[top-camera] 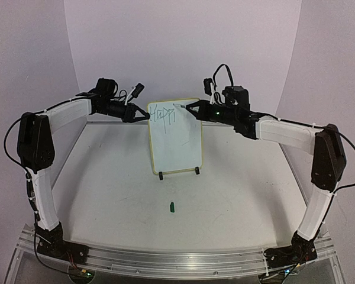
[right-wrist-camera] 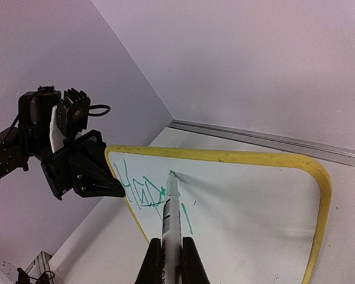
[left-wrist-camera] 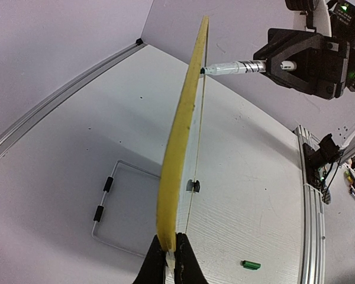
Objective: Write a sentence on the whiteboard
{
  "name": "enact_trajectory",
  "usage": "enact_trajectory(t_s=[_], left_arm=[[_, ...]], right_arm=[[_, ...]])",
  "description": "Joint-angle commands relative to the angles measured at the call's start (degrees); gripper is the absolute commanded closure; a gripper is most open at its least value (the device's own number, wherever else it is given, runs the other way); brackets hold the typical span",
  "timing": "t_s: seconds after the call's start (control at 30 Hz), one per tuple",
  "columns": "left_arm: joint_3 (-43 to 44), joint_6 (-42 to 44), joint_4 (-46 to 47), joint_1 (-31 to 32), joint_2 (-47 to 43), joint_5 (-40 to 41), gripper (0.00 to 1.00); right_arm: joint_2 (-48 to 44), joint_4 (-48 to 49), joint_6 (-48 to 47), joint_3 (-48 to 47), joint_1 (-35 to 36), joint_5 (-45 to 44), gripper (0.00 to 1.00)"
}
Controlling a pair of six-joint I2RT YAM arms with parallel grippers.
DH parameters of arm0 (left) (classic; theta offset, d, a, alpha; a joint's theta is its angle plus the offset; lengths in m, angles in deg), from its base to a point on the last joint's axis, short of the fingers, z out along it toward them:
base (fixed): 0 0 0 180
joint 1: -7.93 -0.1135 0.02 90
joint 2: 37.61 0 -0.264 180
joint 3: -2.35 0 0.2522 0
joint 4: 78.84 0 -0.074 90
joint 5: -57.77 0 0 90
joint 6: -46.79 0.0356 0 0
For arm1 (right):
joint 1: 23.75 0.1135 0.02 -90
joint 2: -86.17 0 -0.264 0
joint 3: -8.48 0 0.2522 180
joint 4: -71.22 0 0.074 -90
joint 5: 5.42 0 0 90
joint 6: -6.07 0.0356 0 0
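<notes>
The whiteboard [top-camera: 176, 139] with a yellow rim stands upright on a wire stand at the table's middle. Green letters of the sentence [top-camera: 161, 113], reading about "Happ", run along its top left; they also show in the right wrist view [right-wrist-camera: 143, 192]. My left gripper [top-camera: 143, 113] is shut on the board's left edge [left-wrist-camera: 176, 177]. My right gripper [top-camera: 188, 107] is shut on a white pen [right-wrist-camera: 171, 228] whose tip touches the board near the top [right-wrist-camera: 170, 173]. The pen also shows in the left wrist view [left-wrist-camera: 234, 68], tip against the board.
A green pen cap [top-camera: 172, 206] lies on the table in front of the board, also seen in the left wrist view [left-wrist-camera: 251, 265]. The wire stand [left-wrist-camera: 109, 204] with black feet extends behind the board. A metal rail [top-camera: 177, 260] runs along the near edge.
</notes>
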Motion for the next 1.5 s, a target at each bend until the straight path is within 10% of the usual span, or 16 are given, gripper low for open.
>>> enact_trajectory(t_s=[0.0,1.47], left_arm=[[0.7,1.4,-3.3,0.6,1.5,1.3,1.00],[1.0,1.6,-3.5,0.6,1.4,1.1,1.00]], right_arm=[[-4.4,3.1,-1.5,2.7,-0.2,1.6,1.00],[-3.2,-1.6,-0.9,6.6,-0.2,-2.2,1.00]])
